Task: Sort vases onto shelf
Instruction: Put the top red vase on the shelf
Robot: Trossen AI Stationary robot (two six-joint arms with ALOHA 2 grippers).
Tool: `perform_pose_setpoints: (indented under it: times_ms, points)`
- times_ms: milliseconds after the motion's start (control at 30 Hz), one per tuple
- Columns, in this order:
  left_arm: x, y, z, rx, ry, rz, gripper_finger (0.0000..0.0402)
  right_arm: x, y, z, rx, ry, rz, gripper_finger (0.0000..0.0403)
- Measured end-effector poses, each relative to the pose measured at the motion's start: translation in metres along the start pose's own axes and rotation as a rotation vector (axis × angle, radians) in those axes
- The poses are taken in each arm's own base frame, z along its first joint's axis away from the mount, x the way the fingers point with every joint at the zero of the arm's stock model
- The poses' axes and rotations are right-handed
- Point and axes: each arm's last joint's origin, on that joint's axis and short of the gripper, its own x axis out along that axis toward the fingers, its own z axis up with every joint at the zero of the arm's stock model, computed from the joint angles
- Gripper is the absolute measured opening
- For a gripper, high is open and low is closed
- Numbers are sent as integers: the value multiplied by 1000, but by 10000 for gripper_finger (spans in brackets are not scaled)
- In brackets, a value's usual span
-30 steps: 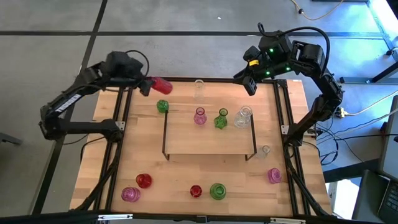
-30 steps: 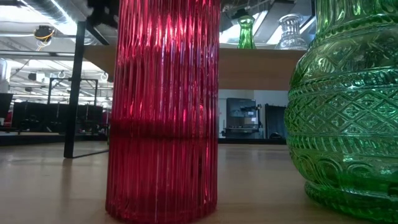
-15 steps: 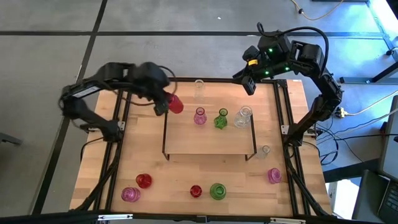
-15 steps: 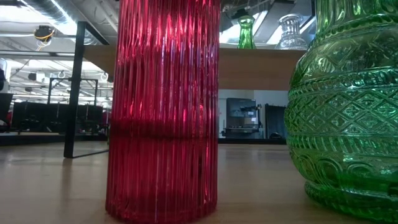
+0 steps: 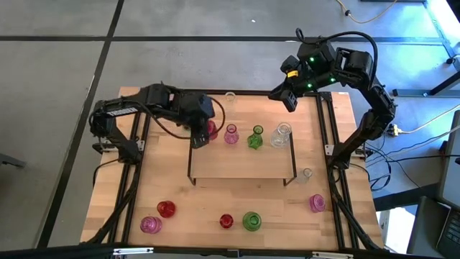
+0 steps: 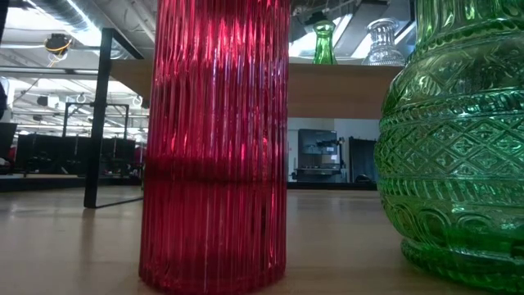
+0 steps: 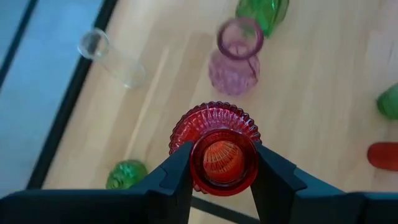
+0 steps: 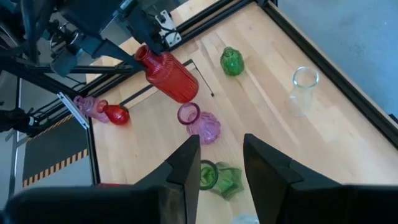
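My left gripper is shut on a red ribbed vase over the far-left corner of the shelf. The shelf is a low light-wood platform on black legs. A pink vase, a green vase and a clear vase stand on their bases along its far edge. My right gripper hangs open and empty above the table's far right corner. Other vases stand on the table: a clear one behind the shelf and a green one left of it. My left gripper pinches the red vase's neck just under the rim between its two fingers, one on each side. The fingers come from above, slanting down from the table's left. The vase hangs below them, tilted, its base clear of the shelf.
Along the table's near edge stand a pink vase, a red one, a small red one and a green one. At the right stand a pink vase and a small clear one. Black rails run down both sides.
My left gripper has carried the red vase from over the table's far edge, left of the middle, toward the near side and a little right, to the shelf's far-left corner. It has turned on the way, so the vase now hangs more downward. The grip has stayed shut.
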Motion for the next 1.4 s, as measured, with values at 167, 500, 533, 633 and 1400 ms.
perform_pose_setpoints:
  times_ms: [167,500,533,633,1400]
  points:
    - [17,-5,-7,-21,65,14,118,0,0,-1,4,15,-4,111]
    - [35,11,-2,-87,86,-44,118,0,0,-2,-7,16,2,111]
    - [35,12,-2,-90,85,-42,118,0,0,-2,-7,17,5,111]
    - [36,15,-1,-100,93,-64,118,0,0,-2,-7,17,5,111]
    - [36,16,-3,-78,122,-103,135,0,-1,-4,-25,38,0,111]
